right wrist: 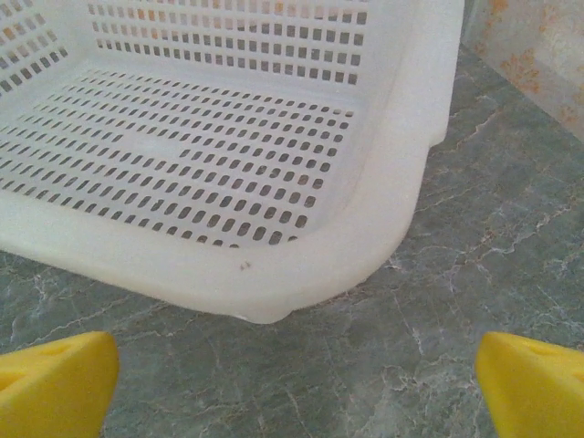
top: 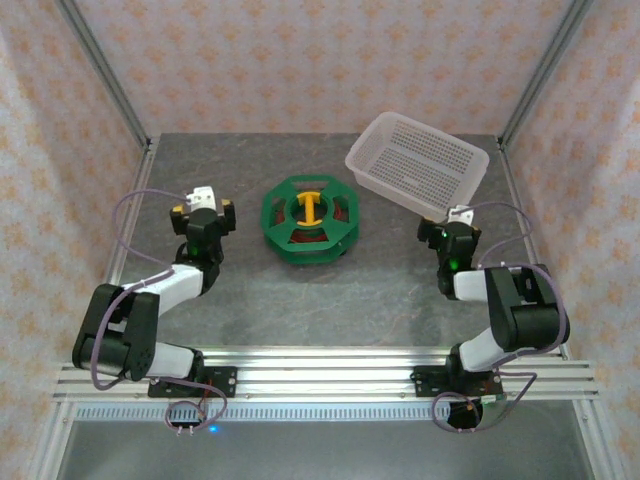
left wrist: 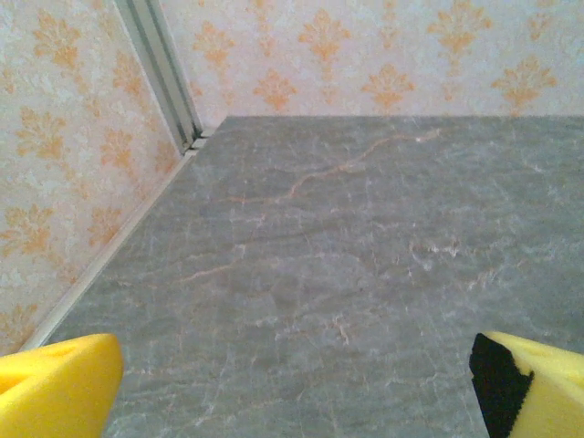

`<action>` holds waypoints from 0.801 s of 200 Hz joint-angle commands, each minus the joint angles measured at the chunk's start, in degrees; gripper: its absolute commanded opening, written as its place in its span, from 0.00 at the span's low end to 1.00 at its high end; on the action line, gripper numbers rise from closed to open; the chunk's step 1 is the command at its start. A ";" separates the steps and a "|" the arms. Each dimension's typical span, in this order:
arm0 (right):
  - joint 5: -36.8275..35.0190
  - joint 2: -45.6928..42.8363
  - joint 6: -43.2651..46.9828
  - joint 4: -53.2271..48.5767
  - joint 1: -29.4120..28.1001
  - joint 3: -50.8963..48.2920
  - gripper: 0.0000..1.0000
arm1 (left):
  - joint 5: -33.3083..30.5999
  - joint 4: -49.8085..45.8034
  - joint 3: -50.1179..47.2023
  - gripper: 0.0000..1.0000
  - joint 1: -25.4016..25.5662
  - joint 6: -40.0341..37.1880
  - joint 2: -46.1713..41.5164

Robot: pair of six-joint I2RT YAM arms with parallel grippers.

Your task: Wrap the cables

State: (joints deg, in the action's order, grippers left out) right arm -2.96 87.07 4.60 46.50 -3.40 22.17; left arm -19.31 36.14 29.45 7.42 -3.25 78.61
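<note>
Between the left tool point(top: 203, 207) and right tool point(top: 458, 221), both spread and empty, the cables point(top: 301, 238) lie coiled flat in a green reel point(top: 274, 214), axis upright, touching neither.

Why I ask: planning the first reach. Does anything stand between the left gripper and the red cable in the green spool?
Nothing visible: bare table separates the left gripper from the green spool, whose frame surrounds the red cable.

A robot lab booth — aluminium frame posts point(top: 105, 75), patterned backdrop walls point(top: 320, 60), stone-look table point(top: 250, 290).
</note>
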 commanded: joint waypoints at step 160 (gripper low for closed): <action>1.12 0.14 0.15 -0.90 0.32 1.23 1.00 | 3.40 17.15 -8.34 1.00 -4.17 2.95 9.42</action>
State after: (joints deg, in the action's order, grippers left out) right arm -1.89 87.07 4.58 45.84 -3.31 22.26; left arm -15.03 56.40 20.88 3.68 -1.13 88.29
